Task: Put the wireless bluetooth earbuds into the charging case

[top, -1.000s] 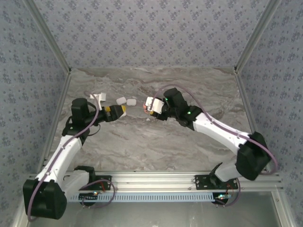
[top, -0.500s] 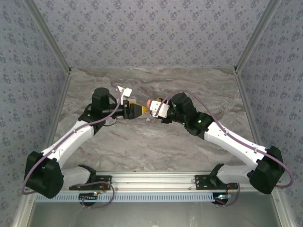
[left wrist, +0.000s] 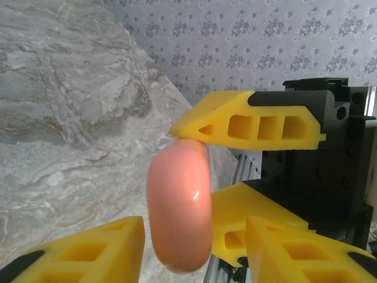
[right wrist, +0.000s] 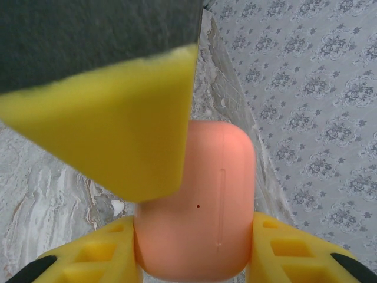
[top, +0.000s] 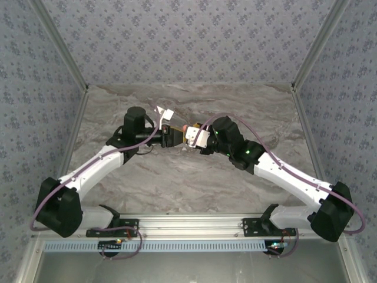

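Pink charging case, held up
Right gripper pinches its sides; left gripper has fingers around it, grip unclear. Looks light, hard, slippery: hold flat sides.

The left arm and right arm stretch inward, meeting tip to tip. The right jaws clamp a pink case; the left jaws stand parted around it.

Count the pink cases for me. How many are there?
1. The pink case is pinched between the right fingers, above the middle of the table. Others could be hidden under the left arm.
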`<move>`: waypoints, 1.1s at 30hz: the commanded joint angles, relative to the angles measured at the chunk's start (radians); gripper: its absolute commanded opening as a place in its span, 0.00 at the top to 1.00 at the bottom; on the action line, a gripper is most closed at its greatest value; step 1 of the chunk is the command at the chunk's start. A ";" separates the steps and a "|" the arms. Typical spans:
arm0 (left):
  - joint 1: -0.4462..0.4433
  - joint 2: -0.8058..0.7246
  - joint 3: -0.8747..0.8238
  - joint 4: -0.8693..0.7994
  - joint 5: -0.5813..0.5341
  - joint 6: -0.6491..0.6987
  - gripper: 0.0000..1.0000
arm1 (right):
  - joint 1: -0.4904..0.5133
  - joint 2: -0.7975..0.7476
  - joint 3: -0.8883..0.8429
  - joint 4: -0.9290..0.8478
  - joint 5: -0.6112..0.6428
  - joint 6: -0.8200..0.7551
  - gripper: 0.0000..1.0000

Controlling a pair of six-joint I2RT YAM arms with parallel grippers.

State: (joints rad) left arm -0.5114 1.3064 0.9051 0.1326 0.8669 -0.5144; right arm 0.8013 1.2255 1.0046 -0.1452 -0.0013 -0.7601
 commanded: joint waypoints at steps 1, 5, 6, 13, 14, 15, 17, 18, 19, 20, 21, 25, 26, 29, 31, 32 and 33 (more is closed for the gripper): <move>-0.011 0.011 0.038 0.029 0.029 0.015 0.56 | 0.007 -0.011 0.006 0.006 0.014 0.000 0.61; -0.015 0.020 0.040 0.033 0.032 0.013 0.65 | 0.007 -0.009 0.008 0.003 0.007 0.004 0.61; -0.014 0.021 0.040 0.034 0.031 0.011 0.66 | 0.006 -0.009 0.009 0.002 0.005 0.004 0.61; -0.016 0.023 0.043 0.045 0.023 0.007 0.63 | 0.009 -0.004 0.012 -0.012 -0.004 -0.002 0.61; -0.016 0.024 0.043 0.047 0.024 0.008 0.62 | 0.010 -0.004 0.012 -0.011 -0.005 -0.001 0.61; -0.016 0.024 0.044 0.047 0.023 0.008 0.62 | 0.009 -0.005 0.012 -0.010 -0.006 0.001 0.61; -0.015 0.026 0.046 0.045 0.025 0.008 0.63 | 0.010 -0.004 0.014 -0.011 -0.007 0.001 0.61; -0.016 0.027 0.046 0.044 0.024 0.008 0.64 | 0.009 -0.003 0.014 -0.013 -0.008 0.002 0.61; -0.016 0.029 0.046 0.045 0.024 0.009 0.64 | 0.010 -0.003 0.014 -0.014 -0.011 0.003 0.61; -0.016 0.029 0.045 0.046 0.022 0.009 0.64 | 0.010 -0.003 0.014 -0.014 -0.013 0.003 0.61; -0.016 0.031 0.045 0.046 0.021 0.007 0.63 | 0.009 -0.003 0.014 -0.014 -0.016 0.003 0.61; -0.016 0.034 0.045 0.052 0.017 0.004 0.62 | 0.009 -0.003 0.014 -0.017 -0.019 0.005 0.61; -0.016 0.034 0.045 0.052 0.015 0.005 0.62 | 0.009 -0.003 0.015 -0.019 -0.020 0.004 0.61; -0.015 0.034 0.045 0.053 0.014 0.005 0.62 | 0.009 -0.003 0.015 -0.019 -0.026 0.006 0.61; -0.016 0.034 0.045 0.055 0.016 0.004 0.64 | 0.009 -0.001 0.015 -0.020 -0.024 0.008 0.61; -0.016 0.034 0.044 0.054 0.015 0.005 0.65 | 0.010 0.000 0.015 -0.022 -0.025 0.007 0.61; -0.016 0.034 0.044 0.055 0.016 0.005 0.66 | 0.010 0.002 0.015 -0.021 -0.024 0.007 0.61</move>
State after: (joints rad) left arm -0.5201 1.3384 0.9142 0.1608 0.8715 -0.5171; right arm 0.8040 1.2259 1.0046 -0.1505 -0.0147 -0.7597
